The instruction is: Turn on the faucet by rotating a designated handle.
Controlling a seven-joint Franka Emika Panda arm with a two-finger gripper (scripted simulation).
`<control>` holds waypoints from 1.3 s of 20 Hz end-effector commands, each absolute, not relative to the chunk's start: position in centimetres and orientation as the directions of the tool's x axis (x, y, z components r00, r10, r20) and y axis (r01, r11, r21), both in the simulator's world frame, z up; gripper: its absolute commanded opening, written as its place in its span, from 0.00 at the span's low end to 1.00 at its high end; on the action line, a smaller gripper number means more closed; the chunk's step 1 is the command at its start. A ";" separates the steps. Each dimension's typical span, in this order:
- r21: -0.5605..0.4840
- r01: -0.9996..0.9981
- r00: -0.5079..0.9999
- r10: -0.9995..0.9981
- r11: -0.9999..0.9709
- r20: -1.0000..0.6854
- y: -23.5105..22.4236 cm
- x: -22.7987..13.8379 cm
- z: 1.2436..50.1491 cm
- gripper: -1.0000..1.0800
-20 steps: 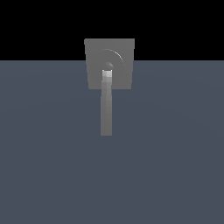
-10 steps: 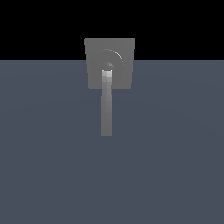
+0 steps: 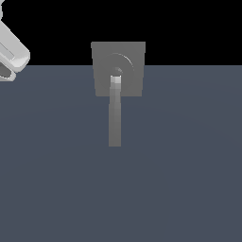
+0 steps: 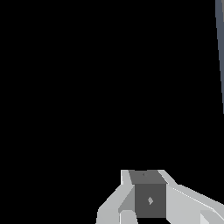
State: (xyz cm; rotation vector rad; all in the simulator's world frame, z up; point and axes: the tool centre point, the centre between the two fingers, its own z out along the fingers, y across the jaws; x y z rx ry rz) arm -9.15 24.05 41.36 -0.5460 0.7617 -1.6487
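Observation:
The faucet is a square grey plate standing at the far edge of the ground, with a round boss at its centre. From the boss the handle, a long straight grey bar that is lighter at its hub, points toward the camera. A white part of my arm shows at the exterior view's upper left, well away from the faucet and touching nothing. In the wrist view my gripper appears only as white finger bodies and a dark grey pad. Its jaw gap is not readable. The faucet is out of the wrist view.
A flat dark blue-grey ground spreads under and around the faucet, with black background behind. A thin strip of that ground shows in the wrist view.
A white part of my arm has entered the exterior view at its upper left. The faucet and handle have not moved.

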 end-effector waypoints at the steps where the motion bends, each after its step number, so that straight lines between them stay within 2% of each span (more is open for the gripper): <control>1: -0.761 0.595 -0.260 -0.958 -0.258 0.122 23.7 -8.0 37.6 0.00; 7: -0.704 0.389 -0.310 -0.804 -0.594 0.507 21.3 -6.1 28.7 0.00; 14: -0.456 0.146 -0.234 -0.479 -0.878 0.846 16.0 -5.7 18.5 0.00; 20: -0.229 0.020 -0.115 -0.230 -0.973 0.966 11.5 -6.6 12.3 0.00; 26: -0.085 -0.034 -0.027 -0.084 -0.996 0.996 8.6 -7.6 9.0 0.00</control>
